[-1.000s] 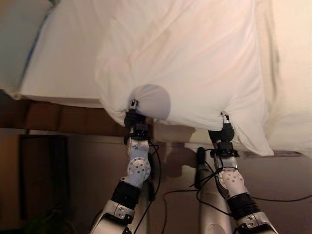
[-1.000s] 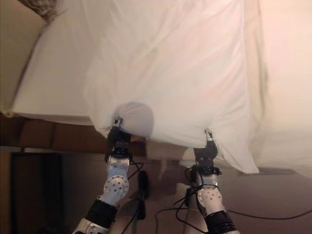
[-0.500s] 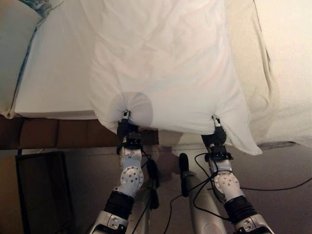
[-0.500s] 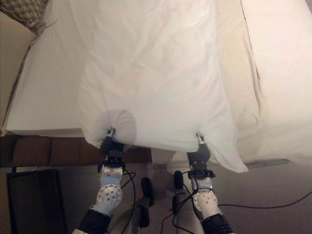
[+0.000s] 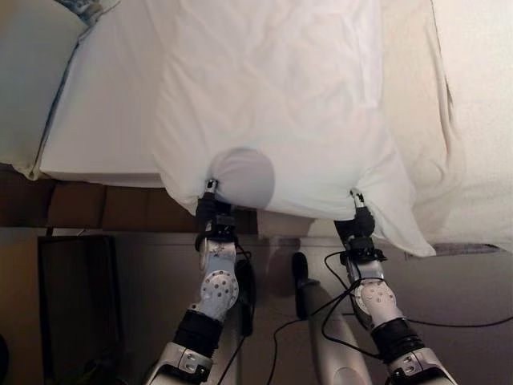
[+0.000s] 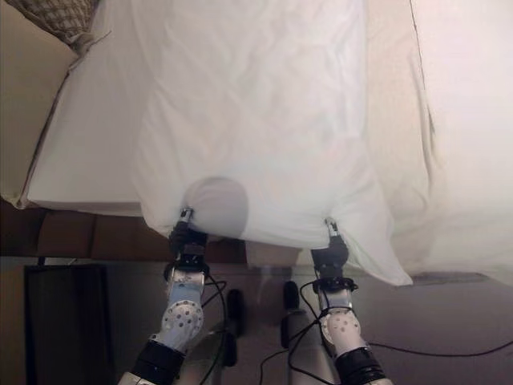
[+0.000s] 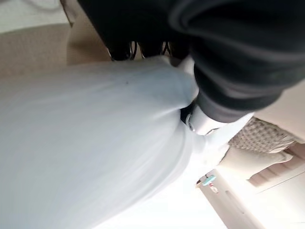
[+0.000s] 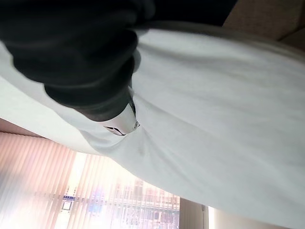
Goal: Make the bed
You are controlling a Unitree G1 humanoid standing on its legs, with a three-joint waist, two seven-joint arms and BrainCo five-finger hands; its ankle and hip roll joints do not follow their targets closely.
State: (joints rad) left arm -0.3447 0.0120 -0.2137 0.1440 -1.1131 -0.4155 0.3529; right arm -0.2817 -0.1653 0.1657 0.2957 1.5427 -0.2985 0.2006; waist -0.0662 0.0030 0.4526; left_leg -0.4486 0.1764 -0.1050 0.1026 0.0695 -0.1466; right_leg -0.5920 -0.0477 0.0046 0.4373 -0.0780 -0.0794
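- Cased pillow is held up across centre and upper frame, white, wrinkled, its near edge raised above the mattress (image 5: 104,128) edge.
- Left hand (image 5: 212,210) sits at lower centre-left, on the pillow's near end; cloth bunches and balloons round it. A fingertip shows at the fabric, pinching it.
- Right hand (image 5: 358,218) sits at lower centre-right, likewise on the pillow's near end. A silver fingertip pokes out beside the cloth in the right wrist view, pinching it.
- Pillowcase's lower right corner droops past the right hand towards the floor.
- Patterned pillow (image 6: 60,16) shows at upper left; a second layer of bedding (image 5: 473,120) lies along the right side.
- Step in hand, by my reading: laying the cased pillow on the bed, both hands carrying its near edge.
- Next move likely calls for lowering both hands evenly so the edge settles square along the bed's near side, then smoothing the drooping corner.
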